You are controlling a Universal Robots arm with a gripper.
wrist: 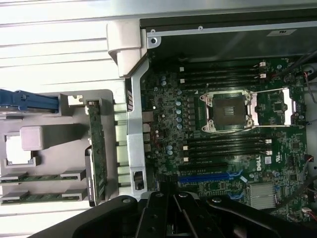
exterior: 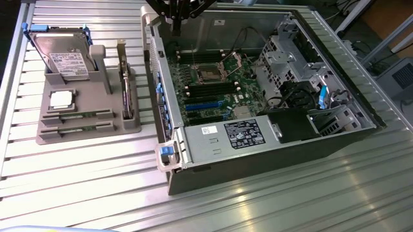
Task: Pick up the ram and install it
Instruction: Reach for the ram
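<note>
Two rams, thin green sticks, lie in slots at the front of a grey holder [exterior: 87,135]: one ram [exterior: 76,116] and a second [exterior: 76,129]. The wrist view has them as ram [wrist: 37,177] and ram [wrist: 37,197]. My black gripper [exterior: 175,21] hangs high over the open computer case's far wall, well away from the holder, shut and with nothing in it. Its dark body [wrist: 173,213] shows in the wrist view. The motherboard's [exterior: 223,92] long black memory slots [wrist: 225,146] flank the bare processor socket [wrist: 229,111].
The holder also carries an upright hard drive [exterior: 61,55], a square silver processor [exterior: 61,99] and an upright dark expansion card [exterior: 125,89]. The case [exterior: 271,145] holds a power supply [exterior: 232,135], cables and drive cages on the exterior view's right. Ribbed metal table all round.
</note>
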